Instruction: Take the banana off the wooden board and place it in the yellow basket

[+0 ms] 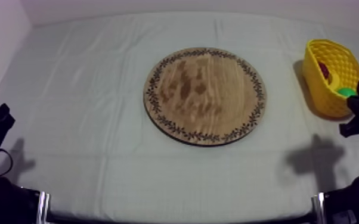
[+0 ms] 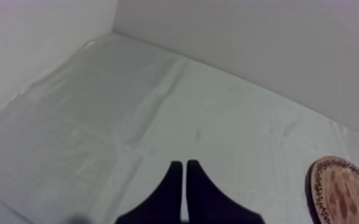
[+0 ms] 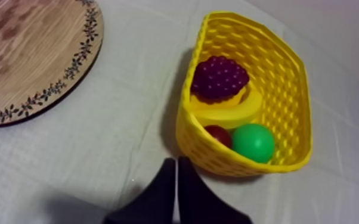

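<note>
The wooden board (image 1: 205, 95) is bare, the banana (image 3: 238, 111) lies in the yellow basket (image 3: 290, 83) at the right, and the left claw (image 2: 185, 164) and right claw (image 3: 176, 161) sit clenched on nothing, so the job looks done.

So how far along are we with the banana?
Looks done: the wooden board is bare and the banana lies in the yellow basket under the grapes. Nothing in hand: left gripper and right gripper are shut and empty. Nothing visible is left.
</note>
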Controlling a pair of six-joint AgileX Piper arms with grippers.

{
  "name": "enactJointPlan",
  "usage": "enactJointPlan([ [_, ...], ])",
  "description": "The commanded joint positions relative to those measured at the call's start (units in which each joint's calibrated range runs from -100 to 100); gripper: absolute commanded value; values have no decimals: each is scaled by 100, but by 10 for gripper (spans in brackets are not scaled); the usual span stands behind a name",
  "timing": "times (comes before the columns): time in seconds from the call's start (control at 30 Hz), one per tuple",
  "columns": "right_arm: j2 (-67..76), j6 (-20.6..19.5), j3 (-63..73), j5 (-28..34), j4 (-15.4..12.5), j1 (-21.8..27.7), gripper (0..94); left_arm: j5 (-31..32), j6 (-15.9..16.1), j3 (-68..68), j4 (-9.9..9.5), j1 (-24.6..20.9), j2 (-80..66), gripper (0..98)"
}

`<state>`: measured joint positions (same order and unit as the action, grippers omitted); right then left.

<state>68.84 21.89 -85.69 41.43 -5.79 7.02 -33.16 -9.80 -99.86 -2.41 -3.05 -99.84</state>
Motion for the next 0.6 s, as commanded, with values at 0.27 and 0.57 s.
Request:
enactJointPlan([
  [0.27, 1941, -493, -1104, -167, -52, -148, 3, 1, 0, -3, -1, -2, 2, 1],
  [0.57, 2642, -1241, -1208, -68, 247, -367, 3, 1, 0, -3, -1, -2, 2, 1],
])
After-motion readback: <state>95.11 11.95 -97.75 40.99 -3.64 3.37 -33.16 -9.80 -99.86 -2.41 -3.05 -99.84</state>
